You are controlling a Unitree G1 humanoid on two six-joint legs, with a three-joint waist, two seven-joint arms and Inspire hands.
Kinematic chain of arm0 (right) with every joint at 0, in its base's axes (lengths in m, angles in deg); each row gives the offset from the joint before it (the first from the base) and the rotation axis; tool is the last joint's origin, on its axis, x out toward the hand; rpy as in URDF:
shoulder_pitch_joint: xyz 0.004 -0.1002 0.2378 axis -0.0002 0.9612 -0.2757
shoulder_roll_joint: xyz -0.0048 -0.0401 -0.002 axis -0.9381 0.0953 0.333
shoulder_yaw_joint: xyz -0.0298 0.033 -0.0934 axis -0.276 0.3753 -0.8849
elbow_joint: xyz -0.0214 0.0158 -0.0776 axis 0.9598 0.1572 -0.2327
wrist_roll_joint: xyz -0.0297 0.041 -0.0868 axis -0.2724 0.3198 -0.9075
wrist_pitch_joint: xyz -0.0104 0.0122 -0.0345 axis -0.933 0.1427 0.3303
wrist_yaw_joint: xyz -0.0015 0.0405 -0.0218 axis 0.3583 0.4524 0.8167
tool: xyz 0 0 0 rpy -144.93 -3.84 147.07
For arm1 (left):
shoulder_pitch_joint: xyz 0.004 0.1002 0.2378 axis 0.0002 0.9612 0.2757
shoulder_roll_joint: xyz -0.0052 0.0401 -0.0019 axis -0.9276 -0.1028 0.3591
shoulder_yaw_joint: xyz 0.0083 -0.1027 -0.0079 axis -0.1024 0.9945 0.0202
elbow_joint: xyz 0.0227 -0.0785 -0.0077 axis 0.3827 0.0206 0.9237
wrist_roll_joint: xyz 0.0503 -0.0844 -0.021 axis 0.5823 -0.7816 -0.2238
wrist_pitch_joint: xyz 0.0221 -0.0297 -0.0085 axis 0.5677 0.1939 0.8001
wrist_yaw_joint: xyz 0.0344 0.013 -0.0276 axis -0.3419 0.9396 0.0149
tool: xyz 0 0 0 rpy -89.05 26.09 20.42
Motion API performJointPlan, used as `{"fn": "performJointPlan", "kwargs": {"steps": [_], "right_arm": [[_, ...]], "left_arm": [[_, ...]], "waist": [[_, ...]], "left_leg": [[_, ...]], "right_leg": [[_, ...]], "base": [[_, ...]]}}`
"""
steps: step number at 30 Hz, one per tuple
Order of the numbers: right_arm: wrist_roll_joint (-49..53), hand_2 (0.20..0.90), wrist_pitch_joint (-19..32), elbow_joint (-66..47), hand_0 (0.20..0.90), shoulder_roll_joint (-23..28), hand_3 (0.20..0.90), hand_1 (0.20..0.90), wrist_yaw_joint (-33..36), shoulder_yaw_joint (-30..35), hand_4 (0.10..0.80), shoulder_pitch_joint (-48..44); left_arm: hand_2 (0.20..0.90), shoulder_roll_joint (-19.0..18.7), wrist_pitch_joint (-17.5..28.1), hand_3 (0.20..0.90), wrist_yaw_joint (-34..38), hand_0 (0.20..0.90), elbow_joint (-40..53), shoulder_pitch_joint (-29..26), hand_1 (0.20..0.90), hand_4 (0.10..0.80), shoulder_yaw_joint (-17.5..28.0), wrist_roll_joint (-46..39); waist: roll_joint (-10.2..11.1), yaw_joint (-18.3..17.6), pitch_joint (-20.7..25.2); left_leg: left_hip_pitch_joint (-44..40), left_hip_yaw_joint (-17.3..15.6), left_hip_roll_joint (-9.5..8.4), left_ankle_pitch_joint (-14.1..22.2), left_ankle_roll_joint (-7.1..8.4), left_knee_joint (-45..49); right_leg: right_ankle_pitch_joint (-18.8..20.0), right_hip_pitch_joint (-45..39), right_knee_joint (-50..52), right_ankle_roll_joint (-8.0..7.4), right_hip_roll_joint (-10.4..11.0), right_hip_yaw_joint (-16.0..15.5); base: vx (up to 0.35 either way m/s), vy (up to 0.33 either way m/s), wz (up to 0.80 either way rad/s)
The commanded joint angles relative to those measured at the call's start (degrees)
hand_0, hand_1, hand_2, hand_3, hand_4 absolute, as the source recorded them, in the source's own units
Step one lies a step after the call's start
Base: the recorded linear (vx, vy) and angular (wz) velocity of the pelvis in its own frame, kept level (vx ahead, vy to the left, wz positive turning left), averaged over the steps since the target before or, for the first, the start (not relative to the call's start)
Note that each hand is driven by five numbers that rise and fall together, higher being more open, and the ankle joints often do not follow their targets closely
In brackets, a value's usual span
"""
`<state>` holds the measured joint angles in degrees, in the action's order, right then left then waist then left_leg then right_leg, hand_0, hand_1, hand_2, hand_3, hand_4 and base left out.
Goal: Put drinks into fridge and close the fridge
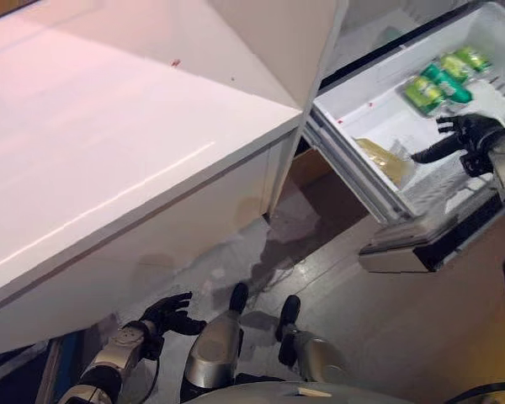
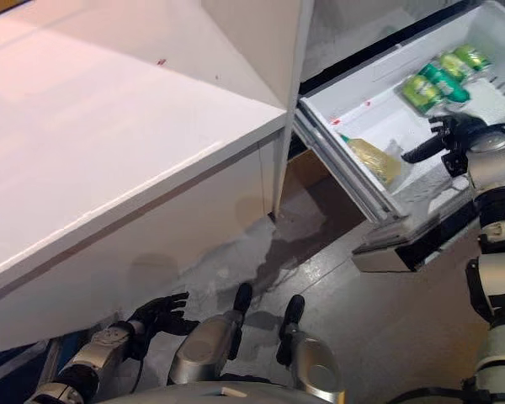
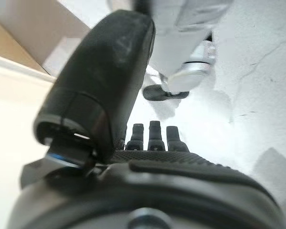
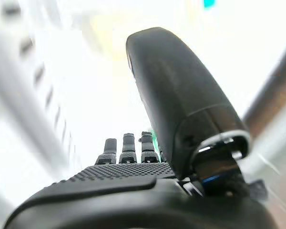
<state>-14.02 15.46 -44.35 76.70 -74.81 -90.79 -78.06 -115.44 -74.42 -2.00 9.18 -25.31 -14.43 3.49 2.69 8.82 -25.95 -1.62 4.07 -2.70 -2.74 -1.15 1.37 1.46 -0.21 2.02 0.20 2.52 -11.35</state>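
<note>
1. Left eye view: the white pulled-out fridge drawer [image 1: 379,109] stands open at upper right, beside the large white counter block [image 1: 109,143]. Green drink cans [image 1: 442,80] lie grouped in the drawer's far corner, and a flat yellowish packet [image 1: 383,158] lies nearer its front wall. The dark right hand [image 1: 463,139] hovers inside the drawer, just beside the cans, thumb extended and fingers relaxed, holding nothing. The dark left hand [image 1: 170,316] hangs low by the counter's base above the grey concrete floor [image 1: 387,328], fingers spread loosely and empty.
2. Right eye view: the same layout; the right hand [image 2: 450,135] sits between the cans [image 2: 438,77] and the packet [image 2: 374,158], apart from both as far as can be seen. The left hand [image 2: 156,316] shows at lower left.
3. Left wrist view: the left hand [image 3: 152,162] shows a straight thumb and straight fingers [image 3: 155,136] above the pale floor [image 3: 257,71]; nothing lies in its grasp.
4. Right wrist view: the right hand [image 4: 128,176] shows released, straight fingers [image 4: 128,145] against the bright white drawer interior [image 4: 76,86]; a sliver of green [image 4: 154,139] shows just beyond the fingertips.
</note>
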Motion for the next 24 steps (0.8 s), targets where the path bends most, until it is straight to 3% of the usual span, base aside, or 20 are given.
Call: {"fn": "performJointPlan", "kwargs": {"steps": [1,4,7,10,14,18,24], "right_arm": [[6.99,0.9,5.78,-7.76,0.9,8.2,0.9,0.9,7.53,0.62,0.8,2.5],[12.39,0.9,7.96,-10.9,0.9,7.88,0.9,0.9,12.19,4.52,0.8,4.8],[22.38,0.9,13.14,-15.77,0.9,5.35,0.9,0.9,23.21,12.5,0.8,10.14],[31.71,0.9,22.12,-18.92,0.9,0.42,0.9,0.9,32.11,19.95,0.8,16.04],[35.43,0.9,31.22,-20.5,0.9,-6.73,0.9,0.9,38.31,25.54,0.8,22.3],[39.22,0.9,37.61,-18.91,0.9,-11.39,0.9,0.9,42.02,29.13,0.8,26.88],[41.7,0.9,40.54,-15.77,0.9,-13.13,0.9,0.9,41.65,30.49,0.8,28.57]], "left_arm": [[0.9,-0.74,0.27,0.9,-0.91,0.9,-2.66,3.92,0.9,0.8,-0.68,4.47],[0.9,-0.1,0.13,0.9,-1.13,0.9,-4.11,3.2,0.9,0.8,-0.88,4.95],[0.9,1.0,0.16,0.9,-1.05,0.9,-5.14,2.82,0.9,0.8,-1.1,5.5],[0.9,1.99,0.35,0.9,-1.09,0.9,-6.42,2.58,0.9,0.8,-1.51,5.6],[0.9,3.08,0.72,0.9,-1.1,0.9,-7.99,2.56,0.9,0.8,-2.7,5.13],[0.9,3.9,0.28,0.9,-0.53,0.9,-8.55,2.99,0.9,0.8,-3.22,4.23],[0.9,4.47,-0.47,0.9,1.09,0.9,-8.12,3.63,0.9,0.8,-3.24,2.54]], "waist": [[1.81,-2.06,11.87],[1.85,-3.25,13.8],[1.53,-4.74,15.97],[0.97,-5.76,17.04],[0.23,-6.11,17.31],[-0.43,-5.78,16.45],[-1.43,-4.56,13.4]], "left_leg": [[1.21,-2.28,-0.62,7.3,-1.31,3.7],[0.21,-3.26,-0.53,7.99,-1.41,3.67],[-1.03,-4.41,-0.51,9.17,-1.61,3.87],[-1.75,-5.12,-0.66,10.51,-1.93,4.85],[-2.06,-5.7,-1.0,12.62,-2.52,7.51],[-0.88,-5.83,-1.32,15.89,-3.5,13.07],[3.0,-4.66,-2.13,19.26,-4.57,20.44]], "right_leg": [[-7.21,-0.6,6.91,-1.58,-0.56,0.73],[-7.13,-1.14,6.48,-1.99,-0.67,1.86],[-7.49,-1.71,6.49,-2.43,-0.78,3.35],[-8.06,-2.09,7.05,-2.6,-0.58,4.32],[-9.02,-2.41,8.43,-2.54,0.04,4.83],[-10.94,-2.02,12.2,-1.77,1.3,4.18],[-13.88,0.59,19.52,-0.3,2.8,2.26]], "base": [[0.007,0.07,-0.41],[0.021,0.044,-0.34],[0.049,0.044,-0.35],[0.059,0.027,-0.2],[0.067,0.011,-0.19],[0.069,-0.025,-0.06],[0.016,-0.027,0.11]]}}
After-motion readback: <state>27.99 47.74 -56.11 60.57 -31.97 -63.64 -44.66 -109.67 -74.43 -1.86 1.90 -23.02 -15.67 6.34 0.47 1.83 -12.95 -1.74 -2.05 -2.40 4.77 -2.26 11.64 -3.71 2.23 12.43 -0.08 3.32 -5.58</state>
